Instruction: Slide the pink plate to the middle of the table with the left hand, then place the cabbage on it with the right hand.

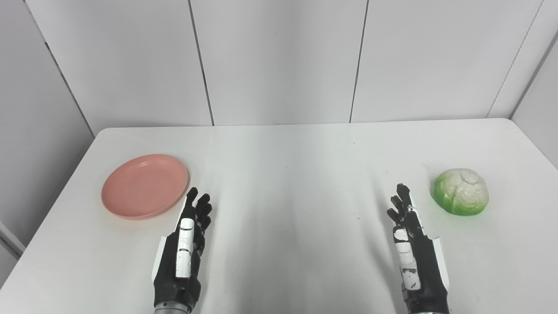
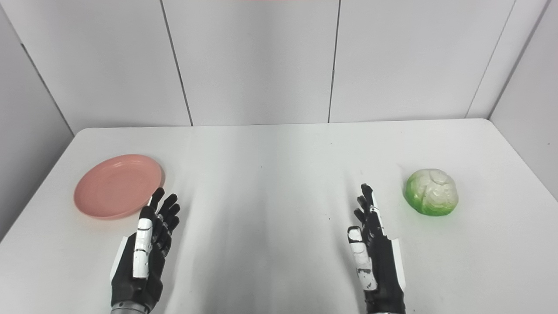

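Observation:
A pink plate (image 1: 144, 185) lies empty on the left side of the white table (image 1: 287, 165). A green and white cabbage (image 1: 461, 191) sits on the right side. My left hand (image 1: 185, 246) is open with fingers stretched forward, just right of and nearer than the plate, its fingertips close to the plate's rim but apart from it. My right hand (image 1: 414, 248) is open, edge-on, fingers pointing forward, a little to the left of the cabbage and not touching it. Both hands hold nothing.
Grey wall panels (image 1: 279, 61) stand behind the table's far edge. The table's left edge runs close past the plate, and its right edge lies beyond the cabbage.

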You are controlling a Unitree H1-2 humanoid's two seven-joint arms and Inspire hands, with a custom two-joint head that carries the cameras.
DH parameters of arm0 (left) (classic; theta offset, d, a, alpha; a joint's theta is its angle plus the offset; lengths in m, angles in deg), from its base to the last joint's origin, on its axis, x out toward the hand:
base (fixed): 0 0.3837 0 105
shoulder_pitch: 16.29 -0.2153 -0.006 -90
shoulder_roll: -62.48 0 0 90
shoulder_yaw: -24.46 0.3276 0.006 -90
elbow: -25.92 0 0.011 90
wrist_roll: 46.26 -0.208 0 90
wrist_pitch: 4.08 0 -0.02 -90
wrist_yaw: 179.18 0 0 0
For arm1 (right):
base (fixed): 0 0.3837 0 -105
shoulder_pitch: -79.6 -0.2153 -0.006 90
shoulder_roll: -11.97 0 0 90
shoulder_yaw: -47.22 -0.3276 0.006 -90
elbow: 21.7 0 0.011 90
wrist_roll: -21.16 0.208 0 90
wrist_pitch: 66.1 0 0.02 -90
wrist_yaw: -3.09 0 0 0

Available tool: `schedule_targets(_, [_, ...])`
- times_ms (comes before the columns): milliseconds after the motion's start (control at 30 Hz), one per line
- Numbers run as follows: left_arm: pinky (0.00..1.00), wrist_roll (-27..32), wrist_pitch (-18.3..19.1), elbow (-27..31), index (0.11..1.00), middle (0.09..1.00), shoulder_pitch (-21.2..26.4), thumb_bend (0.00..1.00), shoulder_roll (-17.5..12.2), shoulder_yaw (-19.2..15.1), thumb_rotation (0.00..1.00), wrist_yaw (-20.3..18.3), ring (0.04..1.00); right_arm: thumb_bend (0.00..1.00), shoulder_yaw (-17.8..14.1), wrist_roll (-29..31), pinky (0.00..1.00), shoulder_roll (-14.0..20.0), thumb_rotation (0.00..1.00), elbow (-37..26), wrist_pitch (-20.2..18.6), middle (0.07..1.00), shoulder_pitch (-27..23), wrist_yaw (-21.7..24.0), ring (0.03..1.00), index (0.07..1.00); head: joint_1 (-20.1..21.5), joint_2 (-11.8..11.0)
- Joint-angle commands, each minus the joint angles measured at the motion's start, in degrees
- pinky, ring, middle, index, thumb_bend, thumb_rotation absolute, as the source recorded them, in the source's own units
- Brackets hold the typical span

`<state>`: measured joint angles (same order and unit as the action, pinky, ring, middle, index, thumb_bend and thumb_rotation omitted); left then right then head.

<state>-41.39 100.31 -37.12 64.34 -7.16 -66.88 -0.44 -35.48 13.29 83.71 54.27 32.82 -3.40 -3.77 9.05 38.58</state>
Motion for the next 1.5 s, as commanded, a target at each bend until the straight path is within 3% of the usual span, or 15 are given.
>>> schedule_targets(0, [1.0, -0.53, -1.04, 1.88, 0.969, 0.953, -5.26, 0.63, -1.33, 0.17, 0.97, -0.14, 0.963, 0.68, -0.1, 0.39, 0.94, -0.6, 0.99, -1.26, 0.71, 0.982, 3.0, 0.37, 0.963, 0.958, -0.05, -0.07])
schedule_targets(733, [1.0, -0.88, -1.37, 1.51, 0.962, 0.956, -5.57, 0.62, -1.15, 0.46, 0.96, -0.08, 0.966, 0.66, -0.3, 0.55, 0.93, -0.41, 0.99, -1.19, 0.86, 0.978, 3.16, 0.59, 0.962, 0.953, -1.15, -0.86])
schedule_targets(900, [1.0, -2.86, -3.13, -0.39, 0.973, 0.953, -6.08, 0.62, -0.32, 1.88, 0.97, 0.37, 0.958, 0.66, -1.48, 2.08, 0.93, 1.01, 1.0, 0.82, 2.64, 0.979, 3.29, 1.25, 0.961, 0.955, -6.29, -4.17])
schedule_targets(1200, [0.99, -6.64, -10.89, -7.94, 0.948, 0.925, -6.16, 0.61, 1.53, 5.27, 0.94, 2.56, 0.928, 0.65, -5.48, 7.51, 0.98, 3.51, 1.0, 7.94, 8.1, 1.0, 2.67, 4.55, 0.985, 0.96, -14.21, -11.69])
schedule_targets(1300, [0.97, -7.29, -12.85, -10.28, 0.934, 0.914, -5.77, 0.59, 2.14, 6.16, 0.92, 3.34, 0.918, 0.63, -6.68, 8.67, 1.0, 4.01, 1.0, 10.48, 9.82, 1.0, 2.13, 5.65, 0.991, 0.961, -17.58, -14.27])
schedule_targets(1467, [0.94, -7.85, -15.95, -13.16, 0.928, 0.902, -5.15, 0.49, 2.37, 7.01, 0.89, 3.78, 0.906, 0.66, -8.13, 10.98, 1.0, 4.23, 1.0, 13.1, 11.27, 1.0, 1.36, 7.39, 1.0, 0.981, -20.15, -16.26])
